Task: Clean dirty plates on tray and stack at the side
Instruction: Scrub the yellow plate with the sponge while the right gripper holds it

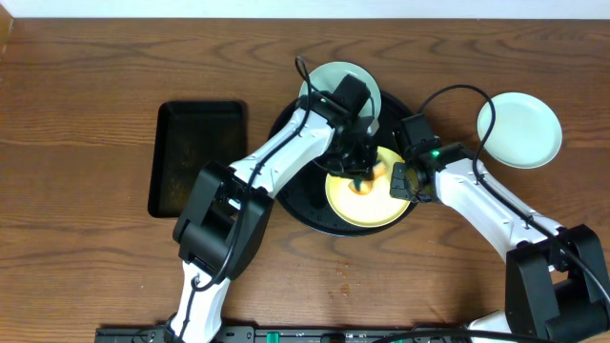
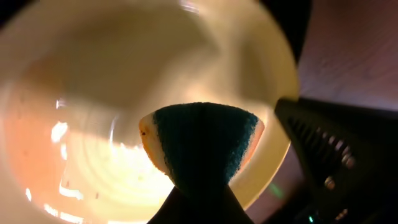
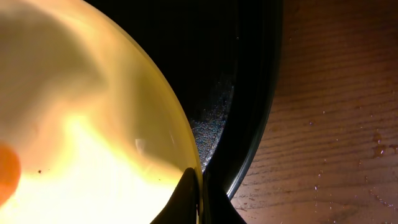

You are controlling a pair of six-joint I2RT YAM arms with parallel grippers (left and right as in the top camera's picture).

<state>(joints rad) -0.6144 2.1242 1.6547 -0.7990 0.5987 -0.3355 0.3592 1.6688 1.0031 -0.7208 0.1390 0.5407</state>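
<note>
A pale yellow plate (image 1: pixel 367 198) (image 2: pixel 124 93) (image 3: pixel 74 124) lies on the large round black tray (image 1: pixel 303 205). My left gripper (image 1: pixel 357 174) (image 2: pixel 200 190) is shut on a green-and-yellow sponge (image 2: pixel 202 140), which it holds just above the plate's inside. At the plate's right rim my right gripper (image 1: pixel 405 181) (image 3: pixel 201 186) is shut, one finger inside the rim and one outside. A mint-blue plate (image 1: pixel 334 81) sits at the tray's far edge, partly under my left arm. Another mint-blue plate (image 1: pixel 519 129) rests on the bare wood to the right.
A narrow black rectangular tray (image 1: pixel 198 157) lies on the table to the left of the round one. In the right wrist view the round tray's raised rim (image 3: pixel 255 124) runs just beside my fingers, with wood-grain tabletop (image 3: pixel 336 93) beyond it.
</note>
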